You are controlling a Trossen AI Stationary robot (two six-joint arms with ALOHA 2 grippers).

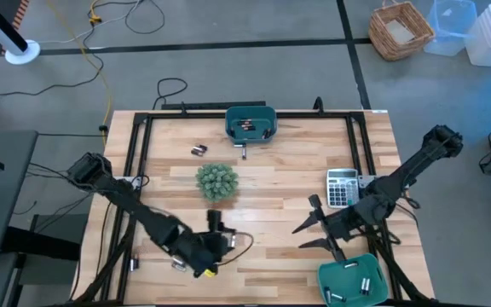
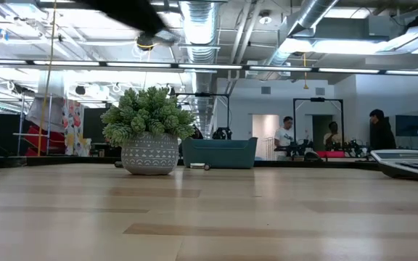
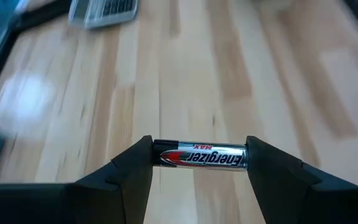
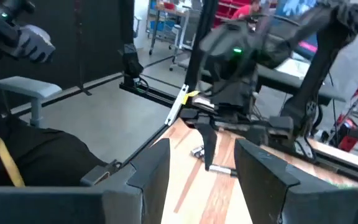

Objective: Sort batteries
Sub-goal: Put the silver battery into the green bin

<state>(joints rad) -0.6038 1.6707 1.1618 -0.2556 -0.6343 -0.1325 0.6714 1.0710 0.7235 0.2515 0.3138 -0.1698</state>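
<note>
Left hand: the left hand point(image 1: 214, 223) is above the near part of the worktop point(image 1: 271, 162), a little left of the middle; it pinches one battery point(image 3: 202, 155) endwise between its two fingers point(image 3: 132, 171), the cell lying crosswise, silver and black.
Right hand: the right hand point(image 1: 312, 227) hangs over the near right part of the worktop, beside the near bin point(image 1: 354, 279); its fingers point(image 4: 151, 165) are spread and nothing is between them.
Near bin: teal, at the near right corner, with a few small cells inside.
Loose cells near: some small ones point(image 1: 177, 264) lie by the near left edge, under the left arm.
Calculator: the grey calculator point(image 1: 341, 186) lies at the right edge, farther than the right hand.
Plant: the small potted plant point(image 1: 216, 181) stands near the middle.
Loose cells far: a pair point(image 1: 199, 150) lies beyond the plant, and one point(image 1: 244, 152) just in front of the far bin point(image 1: 251, 122).
Far bin: teal, at the middle of the far edge, dark cells inside.
Step in hand: I judge that one cell is picked up and is being carried to a bin.
Next move: it needs the right bin for this type, then the hand above that bin's opening before the fingers let go.
</note>
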